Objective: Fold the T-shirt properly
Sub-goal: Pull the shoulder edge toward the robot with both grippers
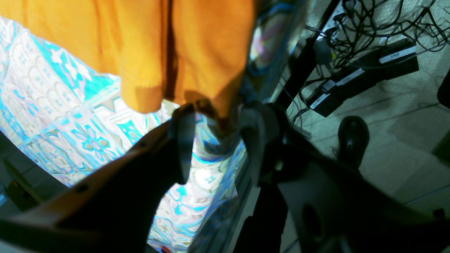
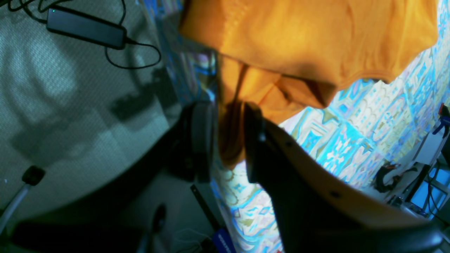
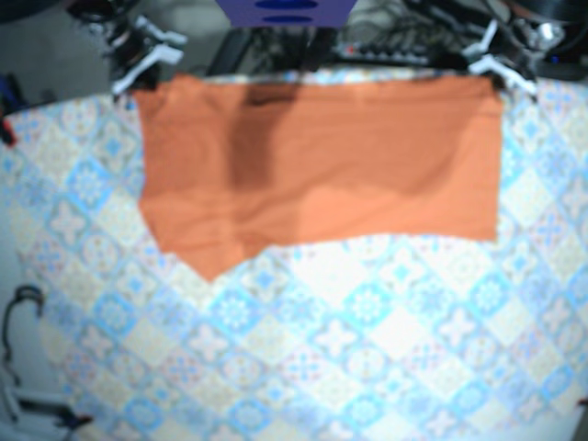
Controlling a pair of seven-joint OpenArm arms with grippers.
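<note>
Blue-patterned tablecloth (image 3: 367, 349) covers the table; the orange T-shirt (image 3: 322, 165) lies flat along its far edge. Left gripper (image 1: 218, 121) stands open around one far corner and right gripper (image 2: 228, 133) the other, their dark fingers (image 2: 202, 140) hiding the bunched cloth. Power bricks (image 1: 365, 70) and tangled cables (image 1: 369, 21) litter the floor beyond.

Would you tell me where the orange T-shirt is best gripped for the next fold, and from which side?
Take the T-shirt by its two far corners, from the table's far edge. It lies flat as a wide band with that edge straight; the right gripper and left gripper sit there, cloth between their fingers. The near edge is uneven.
</note>
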